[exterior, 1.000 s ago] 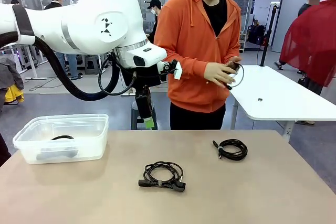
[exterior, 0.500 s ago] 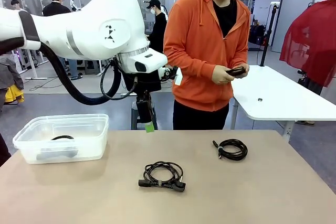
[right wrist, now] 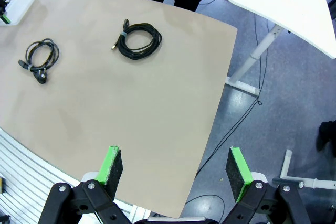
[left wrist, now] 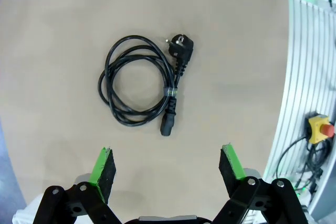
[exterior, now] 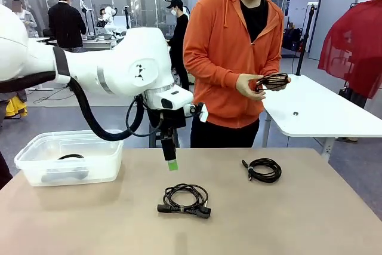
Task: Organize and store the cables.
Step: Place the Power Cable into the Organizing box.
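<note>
A coiled black power cable [exterior: 184,200] with a plug lies on the tan table near the front middle. My left gripper [exterior: 172,163] hangs open well above and behind it, fingers pointing down. In the left wrist view that cable [left wrist: 142,85] lies ahead of the open left gripper [left wrist: 168,169], nothing between the green pads. A second coiled cable [exterior: 262,169] rests to the right. The person in an orange hoodie holds a third coil [exterior: 271,82] in both hands. My right gripper [right wrist: 173,166] is open, high over the table's edge, far from both cables [right wrist: 139,40] [right wrist: 39,56].
A clear plastic bin [exterior: 36,174] stands at the table's left with a black cable [exterior: 71,157] and a dark item inside. A white table [exterior: 322,111] stands behind at the right. Other people stand far in the background.
My left arm has come down and slightly right, bringing its open gripper nearer the power cable. The person's hands have shifted, now holding a coil out to the right.
</note>
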### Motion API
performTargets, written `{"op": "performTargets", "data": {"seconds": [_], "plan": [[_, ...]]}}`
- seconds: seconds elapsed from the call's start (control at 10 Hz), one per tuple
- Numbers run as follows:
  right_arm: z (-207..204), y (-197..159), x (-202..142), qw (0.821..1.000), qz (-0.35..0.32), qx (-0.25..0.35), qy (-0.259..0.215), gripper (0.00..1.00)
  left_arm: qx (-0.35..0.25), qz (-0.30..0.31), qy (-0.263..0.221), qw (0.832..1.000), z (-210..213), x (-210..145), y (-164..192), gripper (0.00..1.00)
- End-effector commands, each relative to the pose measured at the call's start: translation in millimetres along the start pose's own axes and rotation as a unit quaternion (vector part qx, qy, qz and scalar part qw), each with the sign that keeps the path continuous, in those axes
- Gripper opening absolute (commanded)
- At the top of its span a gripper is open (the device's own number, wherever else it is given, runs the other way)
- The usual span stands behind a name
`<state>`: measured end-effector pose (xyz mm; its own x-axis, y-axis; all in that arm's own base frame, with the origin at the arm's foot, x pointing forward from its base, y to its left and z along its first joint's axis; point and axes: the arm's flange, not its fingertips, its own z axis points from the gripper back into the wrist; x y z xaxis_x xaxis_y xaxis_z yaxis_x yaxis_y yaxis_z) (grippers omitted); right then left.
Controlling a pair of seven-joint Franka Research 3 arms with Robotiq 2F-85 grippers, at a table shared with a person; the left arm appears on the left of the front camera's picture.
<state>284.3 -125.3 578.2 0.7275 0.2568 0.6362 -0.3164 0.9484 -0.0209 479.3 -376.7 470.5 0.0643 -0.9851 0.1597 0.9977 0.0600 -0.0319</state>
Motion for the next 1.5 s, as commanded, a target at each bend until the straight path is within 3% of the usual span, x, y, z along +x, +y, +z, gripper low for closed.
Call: {"op": "performTargets", "data": {"seconds": [0.0, 0.5, 1.4], "plan": [[-2.0, 0.5, -3.4, 1.000, -0.001, 0.003, 0.000, 1.00, -0.008, -0.020, -0.017, 1.000, -19.5, 6.2, 4.5, 1.00], [-2.0, 0.5, -3.4, 1.000, -0.001, 0.003, 0.000, 1.00, -0.058, -0.013, 0.015, 0.998, -78.7, 3.2, 20.2, 1.00], [-2.0, 0.5, -3.4, 1.000, -0.001, 0.003, 0.000, 1.00, -0.091, -0.044, 0.011, 0.995, -137.3, 3.2, 8.0, 1.00]]}}
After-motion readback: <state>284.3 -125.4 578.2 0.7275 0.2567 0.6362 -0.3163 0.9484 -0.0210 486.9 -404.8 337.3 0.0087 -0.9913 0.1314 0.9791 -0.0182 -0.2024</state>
